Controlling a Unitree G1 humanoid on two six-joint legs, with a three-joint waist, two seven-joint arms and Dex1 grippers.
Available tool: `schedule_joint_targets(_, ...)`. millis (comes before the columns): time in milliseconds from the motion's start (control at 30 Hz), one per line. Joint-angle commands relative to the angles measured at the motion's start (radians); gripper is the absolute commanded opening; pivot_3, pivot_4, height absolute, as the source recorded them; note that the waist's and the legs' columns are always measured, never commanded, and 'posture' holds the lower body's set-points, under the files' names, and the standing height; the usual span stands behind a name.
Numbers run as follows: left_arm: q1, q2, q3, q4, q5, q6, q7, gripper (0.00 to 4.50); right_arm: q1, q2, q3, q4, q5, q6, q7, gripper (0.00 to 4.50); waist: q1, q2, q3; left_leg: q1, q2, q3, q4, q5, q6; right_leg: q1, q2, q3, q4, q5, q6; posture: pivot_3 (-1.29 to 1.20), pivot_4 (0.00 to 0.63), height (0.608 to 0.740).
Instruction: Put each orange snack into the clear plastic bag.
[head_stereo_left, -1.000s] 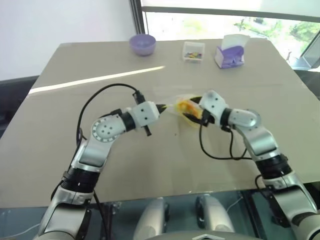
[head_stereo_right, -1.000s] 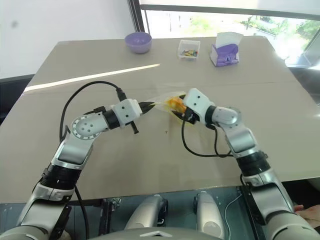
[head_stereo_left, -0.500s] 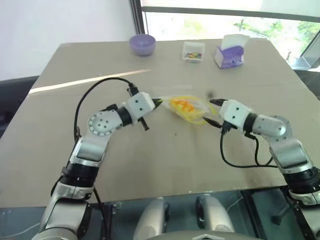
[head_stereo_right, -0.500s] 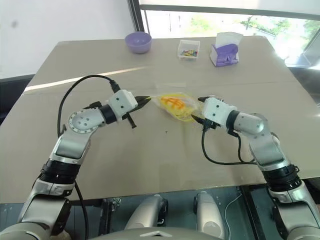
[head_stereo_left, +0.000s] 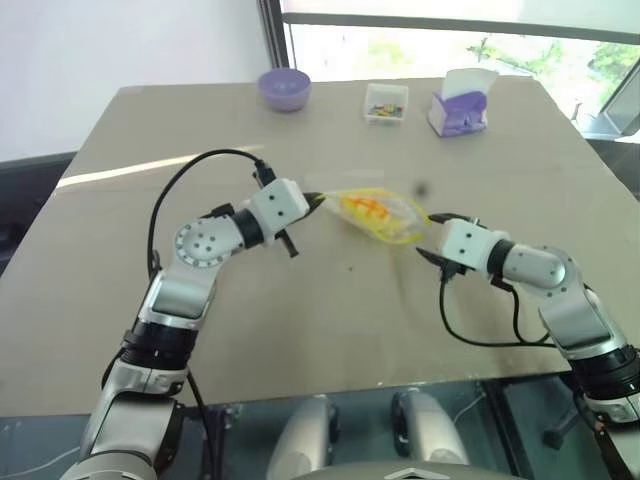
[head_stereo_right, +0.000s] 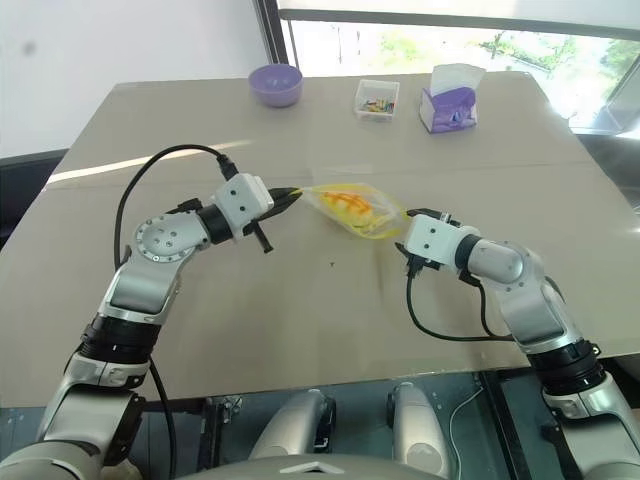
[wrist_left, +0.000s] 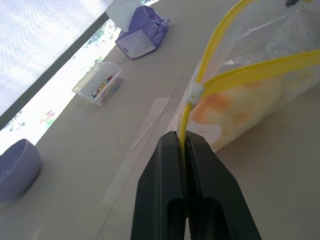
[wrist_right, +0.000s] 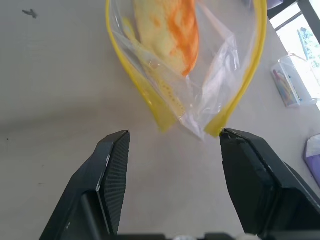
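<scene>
Hanging from one pinched corner, the clear plastic bag is held above the tabletop by the left gripper, whose jaws are shut tight on the yellow sealing strip. The orange snack sits inside the bag, showing through the film. The right gripper waits just off the bag's open mouth, jaws wide and holding nothing.

From where I stand, the worry is that open mouth: it faces upward, so a tilt or jerk of the left arm could let the snack slide back out. The thin grip on the strip might also slip.

A second ago the right gripper was pressed up against the bag; it has since drawn away to the right and a little lower.
</scene>
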Motion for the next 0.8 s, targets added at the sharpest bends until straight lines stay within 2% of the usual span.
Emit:
schedule_joint_targets(33, -0.020, 0.005, 0.020, -0.023, -0.008, -0.008, 0.002, 0.00, -0.036, 0.021, -0.005, 0.009, -0.008, -0.005, -0.027, 3.03, 0.000, 0.000, 0.000, 0.000, 0.000, 0.000, 0.000, 0.000, 0.000, 0.000, 0.000, 0.000, 0.000, 0.000, 0.000, 0.00, 0.150, 0.740)
schedule_joint_targets(233, -0.018, 0.004, 0.018, -0.027, -0.004, -0.010, 0.005, 0.00, -0.064, 0.053, -0.019, 0.018, 0.013, 0.012, -0.029, 3.03, 0.001, 0.000, 0.000, 0.000, 0.000, 0.000, 0.000, 0.000, 0.000, 0.000, 0.000, 0.000, 0.000, 0.000, 0.000, 0.00, 0.150, 0.740)
schedule_joint_targets(267, -0.016, 0.005, 0.019, -0.029, -0.004, -0.009, 0.005, 0.00, -0.063, 0.053, -0.020, 0.015, 0.015, 0.015, -0.027, 2.51, 0.001, 0.000, 0.000, 0.000, 0.000, 0.000, 0.000, 0.000, 0.000, 0.000, 0.000, 0.000, 0.000, 0.000, 0.000, 0.00, 0.150, 0.740)
schedule_joint_targets(333, -0.011, 0.007, 0.021, -0.033, -0.005, -0.010, 0.006, 0.00, -0.062, 0.050, -0.022, 0.011, 0.020, 0.017, -0.023, 1.78, 0.001, 0.000, 0.000, 0.000, 0.000, 0.000, 0.000, 0.000, 0.000, 0.000, 0.000, 0.000, 0.000, 0.000, 0.000, 0.00, 0.150, 0.740)
schedule_joint_targets(367, -0.009, 0.008, 0.022, -0.034, -0.005, -0.010, 0.006, 0.00, -0.062, 0.047, -0.024, 0.007, 0.023, 0.018, -0.021, 1.15, 0.001, 0.000, 0.000, 0.000, 0.000, 0.000, 0.000, 0.000, 0.000, 0.000, 0.000, 0.000, 0.000, 0.000, 0.000, 0.00, 0.150, 0.740)
schedule_joint_targets(433, -0.007, 0.010, 0.024, -0.036, -0.005, -0.011, 0.006, 0.00, -0.063, 0.039, -0.030, -0.003, 0.032, 0.018, -0.012, 0.20, 0.001, 0.000, 0.000, 0.000, 0.000, 0.000, 0.000, 0.000, 0.000, 0.000, 0.000, 0.000, 0.000, 0.000, 0.000, 0.00, 0.150, 0.740)
schedule_joint_targets(467, -0.006, 0.011, 0.025, -0.037, -0.006, -0.012, 0.005, 0.00, -0.064, 0.036, -0.033, -0.008, 0.036, 0.019, -0.009, 0.02, 0.001, 0.000, 0.000, 0.000, 0.000, 0.000, 0.000, 0.000, 0.000, 0.000, 0.000, 0.000, 0.000, 0.000, 0.000, 0.00, 0.150, 0.740)
schedule_joint_targets(667, -0.012, 0.034, 0.042, -0.035, -0.030, -0.026, -0.023, 0.00, -0.081, -0.026, -0.086, -0.046, 0.102, 0.049, 0.054, 0.02, 0.001, 0.000, 0.000, 0.000, 0.000, 0.000, 0.000, 0.000, 0.000, 0.000, 0.000, 0.000, 0.000, 0.000, 0.000, 0.00, 0.150, 0.740)
schedule_joint_targets(800, -0.082, 0.038, 0.079, 0.015, -0.079, -0.022, -0.044, 0.00, -0.166, -0.092, -0.129, 0.006, 0.143, 0.054, 0.101, 0.02, 0.001, 0.000, 0.000, 0.000, 0.000, 0.000, 0.000, 0.000, 0.000, 0.000, 0.000, 0.000, -0.001, 0.000, 0.000, 0.00, 0.150, 0.740)
